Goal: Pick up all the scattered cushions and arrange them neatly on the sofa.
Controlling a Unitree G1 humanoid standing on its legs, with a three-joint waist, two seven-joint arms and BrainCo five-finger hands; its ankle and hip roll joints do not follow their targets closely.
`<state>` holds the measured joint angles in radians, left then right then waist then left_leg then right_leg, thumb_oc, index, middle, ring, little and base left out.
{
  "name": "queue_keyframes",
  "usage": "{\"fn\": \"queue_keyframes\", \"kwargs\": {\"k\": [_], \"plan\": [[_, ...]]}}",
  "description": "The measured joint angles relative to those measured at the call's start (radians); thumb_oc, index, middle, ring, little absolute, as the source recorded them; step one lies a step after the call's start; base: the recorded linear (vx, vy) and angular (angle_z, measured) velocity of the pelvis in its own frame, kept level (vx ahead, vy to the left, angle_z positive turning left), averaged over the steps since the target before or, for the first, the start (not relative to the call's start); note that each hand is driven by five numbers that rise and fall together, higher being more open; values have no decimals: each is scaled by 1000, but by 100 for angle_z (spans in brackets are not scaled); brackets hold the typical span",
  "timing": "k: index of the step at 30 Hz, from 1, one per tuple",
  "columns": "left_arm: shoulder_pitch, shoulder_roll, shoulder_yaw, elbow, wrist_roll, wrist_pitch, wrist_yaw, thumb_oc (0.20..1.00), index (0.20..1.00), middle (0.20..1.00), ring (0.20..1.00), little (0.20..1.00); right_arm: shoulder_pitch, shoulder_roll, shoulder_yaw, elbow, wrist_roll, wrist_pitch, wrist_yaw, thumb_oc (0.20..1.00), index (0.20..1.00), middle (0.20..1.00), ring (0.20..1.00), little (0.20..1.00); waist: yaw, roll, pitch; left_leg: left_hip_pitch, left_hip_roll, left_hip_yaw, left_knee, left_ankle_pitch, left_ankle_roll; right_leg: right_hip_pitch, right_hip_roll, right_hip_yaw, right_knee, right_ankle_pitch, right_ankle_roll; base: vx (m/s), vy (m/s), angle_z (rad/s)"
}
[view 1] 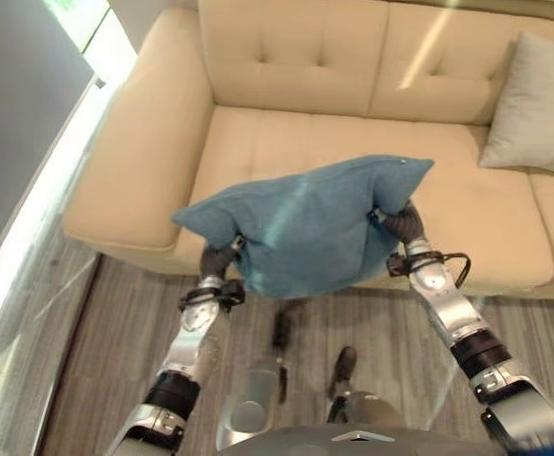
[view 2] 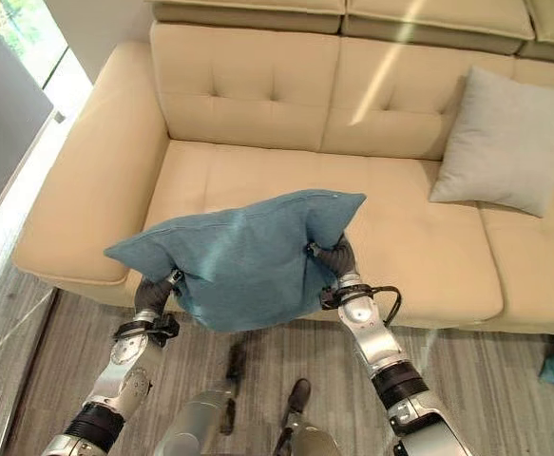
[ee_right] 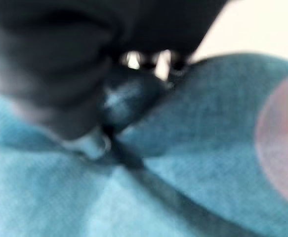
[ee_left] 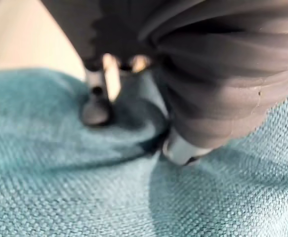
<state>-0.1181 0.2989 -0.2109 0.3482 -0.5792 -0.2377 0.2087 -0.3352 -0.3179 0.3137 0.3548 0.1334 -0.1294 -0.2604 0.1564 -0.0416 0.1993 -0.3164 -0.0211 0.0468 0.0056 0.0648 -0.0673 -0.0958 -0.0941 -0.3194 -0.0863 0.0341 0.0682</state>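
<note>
Beige sofa (view 1: 286, 142), robot-hand-gripped teal cushion (view 1: 305, 228)

I've got the cushion (view 2: 243, 256) up in front of the sofa (view 2: 257, 104), over the front edge of its left seat, my left robot hand (view 2: 153, 290) at its left side, my right robot hand (view 2: 336, 255) at its right. A second cushion (view 2: 505, 142) leans against the backrest, further right.

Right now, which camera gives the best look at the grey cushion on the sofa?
The right eye view: the grey cushion shows whole, leaning on the sofa backrest. The left eye view cuts it off at the edge. The wrist views show the blue cushion instead.
</note>
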Motion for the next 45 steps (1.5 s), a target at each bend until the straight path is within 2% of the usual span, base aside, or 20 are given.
{"fn": "queue_keyframes", "kwargs": {"k": [2, 5, 7, 8, 12, 15, 16, 19, 22, 24, 25, 27, 29, 31, 33, 34, 36, 39, 41, 45], "plan": [[4, 36, 2, -3, 0, 8, -1, 200, 200, 200, 200, 200, 15, 5, 10, -15, -1, 2, 5, 200, 200, 200, 200, 200, 4, -6, -2, 42, -43, 0, -4, 2, 2, 83, -31, 4, 17, -31, 38, 190, 149, 31], [30, 87, 32, -55, 1, 8, -2, 200, 200, 200, 200, 200, 30, 55, 13, -28, -2, 2, 16, 200, 200, 200, 200, 200, 30, -6, -3, 105, -64, 19, 1, -2, 84, 119, -66, 4, 75, -61, 68, 154, 203, 3], [32, 112, 38, -59, 2, 9, -2, 200, 200, 200, 200, 200, 38, 75, 17, -27, -3, 2, 20, 200, 200, 200, 200, 200, 30, -8, -4, 142, -67, 25, 2, -1, 107, 108, -84, 5, 146, -79, 97, 112, 251, -11], [33, 129, 40, -63, 3, 9, -5, 200, 200, 200, 200, 200, 37, 82, 13, -27, -13, 2, 23, 200, 200, 200, 200, 200, 28, -8, -5, 155, -67, 30, 13, -19, 130, 105, -92, 6, 192, -88, 110, 66, 259, -21], [29, 128, 41, -66, 4, 16, -9, 200, 200, 200, 200, 200, 39, 101, 6, -26, -39, 2, 22, 200, 200, 200, 200, 200, -2, 3, -3, 188, -57, 23, 33, -41, 163, -38, -131, 61, 514, -139, 134, 105, 121, -24], [30, 107, 46, -67, 4, 17, -8, 200, 200, 200, 200, 200, 38, 97, 1, -27, -39, 2, 23, 200, 200, 200, 200, 200, -16, 2, -5, 210, -62, 26, 33, -55, 166, -45, -128, 60, 337, -134, 122, 222, -22, 5], [33, 98, 45, -65, 3, 16, -8, 200, 200, 200, 200, 200, 35, 83, -1, -29, -39, 2, 24, 200, 200, 200, 200, 200, -27, 4, -12, 207, -62, 4, 24, -85, 153, -73, -124, 84, 264, -109, 134, 234, -28, 10], [14, 59, 55, -39, 3, 16, -6, 200, 200, 200, 200, 200, 30, 68, 4, -27, -39, 3, 24, 200, 200, 200, 200, 200, -40, 21, -12, 191, -67, -30, 21, -81, 149, -128, -120, 158, 26, 26, 142, 252, -94, 19], [1, 57, 31, -29, 12, 15, -6, 200, 200, 200, 200, 200, 38, 60, 7, -20, -37, 3, 19, 200, 200, 200, 200, 200, -80, -1, -24, 195, -73, -97, 11, -73, 133, -141, -116, 165, -9, 102, 134, 236, -102, 87], [44, 62, 34, -30, 11, 14, -5, 200, 200, 200, 200, 200, 39, 65, 14, -20, -37, 3, 21, 200, 200, 200, 200, 200, -76, -60, -62, 201, -91, -121, -3, -84, 110, -129, -108, 161, -11, 152, 78, 217, -73, 49], [56, 51, 33, -29, 9, 14, -3, 200, 200, 200, 200, 200, 35, 65, 15, -20, -37, 3, 21, 200, 200, 200, 200, 200, -58, -44, -62, 200, -66, -125, -1, -85, 94, -131, -80, 161, -6, 178, 28, 219, -80, 16], [66, 26, 35, -32, 10, 12, -2, 200, 200, 200, 200, 200, 32, 37, 33, -20, -36, 3, 20, 200, 200, 200, 200, 200, -59, -20, -64, 217, 1, -141, -39, -83, 60, -123, -20, 116, -6, 153, 3, 249, -98, 8], [35, 24, 22, -32, 10, 12, -2, 200, 200, 200, 200, 200, 14, 15, 27, -20, -28, 3, 12, 200, 200, 200, 200, 200, -87, -20, -59, 238, 76, -150, -97, -64, 22, -122, 46, 61, -7, 143, 4, 191, -74, 13], [-26, 23, 15, -33, 11, 12, 18, 200, 200, 200, 200, 200, -16, 6, 8, -20, -28, 3, -12, 200, 200, 200, 200, 200, -107, -26, -43, 223, 102, -165, -97, -68, -3, -128, 67, 29, -7, 108, -8, 109, -17, 15], [-98, 38, 18, -33, 12, 11, 50, 200, 200, 200, 200, 200, -86, 3, 9, -20, -30, 4, -37, 200, 200, 200, 200, 200, -111, -25, -31, 168, 114, -168, -96, -59, -20, -181, 78, 26, -7, 100, -8, 58, 42, 15], [-227, 80, 11, -30, 13, 10, 84, 200, 200, 200, 200, 200, -211, -11, 7, -19, -31, 6, -71, 200, 200, 200, 200, 200, -114, -16, -5, 87, 113, -175, -95, -36, -33, -256, 76, 10, -6, 122, -28, 35, 66, 20], [-331, 133, 12, -11, 21, 8, 113, 200, 200, 200, 200, 200, -313, -41, 8, 1, -39, 8, -99, 200, 200, 200, 200, 200, -118, 1, 26, 55, 114, -185, -95, -26, -36, -285, 77, 6, -6, 133, -39, 61, 55, 15], [-563, 226, -59, 150, 23, 0, 159, 200, 200, 200, 200, 200, -510, -50, 46, 125, -40, 15, -141, 200, 200, 200, 200, 200, -119, 9, 29, 1, 111, -178, -93, -20, -40, -342, 76, 8, -6, 137, -39, 31, 19, -5], [-722, 295, -95, 208, 22, -20, 187, 200, 200, 200, 200, 200, -620, -58, 64, 169, -39, 15, -186, 200, 200, 200, 200, 200, -121, 9, 29, -49, 110, -168, -92, -12, -43, -399, 78, 12, -6, 166, -65, 41, 3, -12], [-862, 356, -155, 290, 20, -37, 190, 200, 200, 200, 200, 200, -688, -92, 99, 190, -39, 24, -225, 200, 200, 200, 200, 200, -129, 9, 29, -67, 106, -133, -84, -12, -44, -424, 77, 9, -6, 180, -84, 49, 5, -12]]}}
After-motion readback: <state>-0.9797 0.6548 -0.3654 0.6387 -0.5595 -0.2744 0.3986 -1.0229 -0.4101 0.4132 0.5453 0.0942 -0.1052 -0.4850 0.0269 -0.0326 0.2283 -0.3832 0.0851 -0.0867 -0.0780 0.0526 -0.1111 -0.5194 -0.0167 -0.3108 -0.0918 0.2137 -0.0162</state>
